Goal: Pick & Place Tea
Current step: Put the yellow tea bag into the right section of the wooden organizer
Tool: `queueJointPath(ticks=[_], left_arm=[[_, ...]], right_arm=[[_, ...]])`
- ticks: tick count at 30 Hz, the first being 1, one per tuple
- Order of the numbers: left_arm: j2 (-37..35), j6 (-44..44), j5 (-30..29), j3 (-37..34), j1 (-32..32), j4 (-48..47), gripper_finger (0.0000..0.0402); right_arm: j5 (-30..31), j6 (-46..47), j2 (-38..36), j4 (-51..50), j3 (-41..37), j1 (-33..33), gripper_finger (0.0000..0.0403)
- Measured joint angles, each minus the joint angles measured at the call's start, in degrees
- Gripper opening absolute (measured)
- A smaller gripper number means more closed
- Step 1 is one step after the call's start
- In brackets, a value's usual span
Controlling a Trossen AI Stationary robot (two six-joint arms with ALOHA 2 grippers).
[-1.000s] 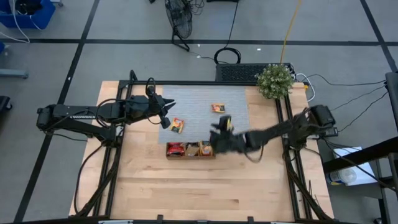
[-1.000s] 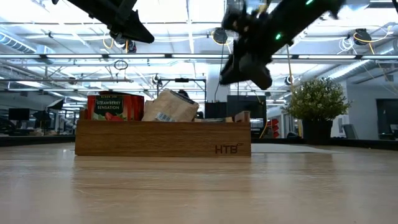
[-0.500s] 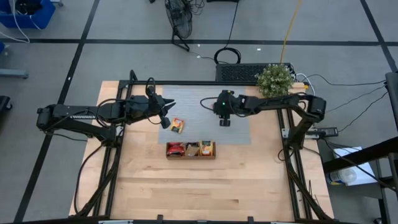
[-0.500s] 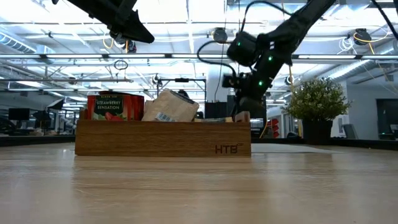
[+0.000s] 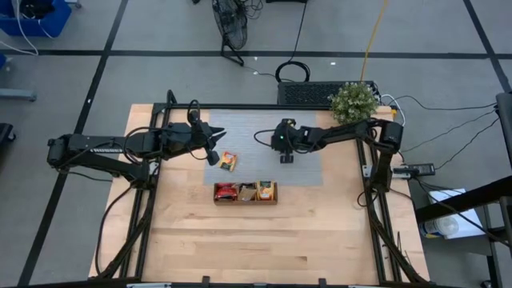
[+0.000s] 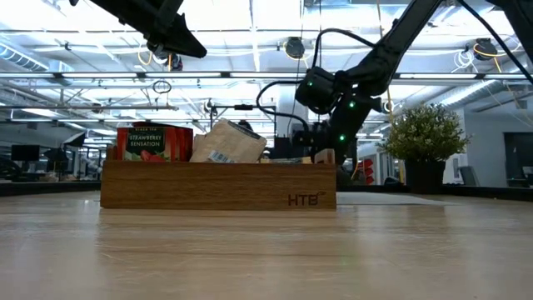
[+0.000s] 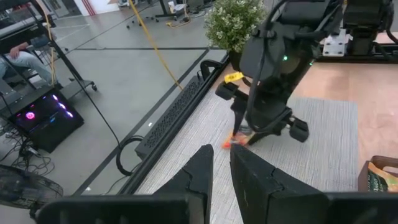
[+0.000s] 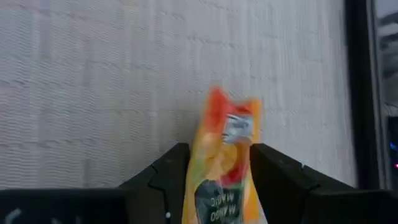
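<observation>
Reaching over the grey woven mat at the far side of the pale wooden tabletop, the right pincer points down at the mat, and the right wrist view shows an orange-yellow tea packet with a red top corner standing between its two dark fingers. The fingers flank the packet closely on both sides; whether they press on it I cannot tell. The packet's lower edge is at the mat surface.

The left pincer hangs above the mat's left edge, its fingers narrowly parted with nothing between them. Just beside it on the mat lies a second orange and red tea packet, loose.

Nearer the front edge, off the mat, sits a long brown wooden tray with three compartments. In the low view a red packet stands upright at one end and a pale grey packet leans tilted in the middle. A small potted green plant stands at the far right corner.
</observation>
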Motion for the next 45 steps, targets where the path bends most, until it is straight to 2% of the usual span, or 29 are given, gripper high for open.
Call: queueJointPath(ticks=[4, 8, 10, 15, 17, 19, 22, 25, 30, 36, 39, 41, 45], left_arm=[[0.0, 0.0, 0.0, 0.0, 0.02, -0.01, 0.0063], [0.0, 0.0, 0.0, 0.0, 0.02, 0.0, 0.0063], [0.0, 0.0, 0.0, 0.0, 0.04, 0.0, 0.0063], [0.0, 0.0, 0.0, 0.0, 0.04, 0.0, 0.0063], [0.0, 0.0, 0.0, 0.0, 0.04, 0.0, 0.0063], [0.0, 0.0, 0.0, 0.0, 0.04, 0.01, 0.0063], [0.0, 0.0, 0.0, 0.0, 0.04, 0.01, 0.0063], [0.0, 0.0, 0.0, 0.0, 0.04, 0.0, 0.0063], [0.0, 0.0, 0.0, 0.0, 0.04, 0.0, 0.0063], [0.0, 0.0, 0.0, 0.0, 0.02, 0.0, 0.0063], [0.0, 0.0, 0.0, 0.0, 0.02, -0.02, 0.0063], [0.0, 0.0, 0.0, 0.0, 0.02, 0.0, 0.0063], [0.0, 0.0, 0.0, 0.0, 0.04, 0.0, 0.0063]], right_arm=[[1.92, 0.02, 0.01, -0.48, 0.0, -0.04, 0.0119], [1.88, -0.55, 0.01, -0.5, 0.0, 0.02, 0.0036], [2.12, -2.38, -0.37, -0.49, 0.0, 0.62, 0.0011], [12.29, -12.4, -5.04, -0.5, 0.0, 6.19, 0.0002], [14.27, -17.38, -8.19, -0.67, 0.0, 9.86, 0.0001], [13.13, -20.87, -11.26, -1.79, 0.01, 13.87, 0.0001], [5.65, -23.42, -15.17, -6.67, 0.0, 19.68, 0.0], [0.04, -19.32, -16.78, -9.53, 0.0, 24.94, 0.0], [0.74, -16.36, -15.44, -10.05, -0.43, 32.08, 0.0], [2.17, -15.85, -10.54, -4.53, -2.16, 34.53, 0.0], [5.4, -17.39, -8.88, -0.23, -3.28, 34.53, 0.0001], [8.06, -18.79, -8.51, 0.14, -3.69, 34.6, 0.0006], [9.58, -20.61, -8.74, -0.36, -3.8, 34.99, 0.0032]])
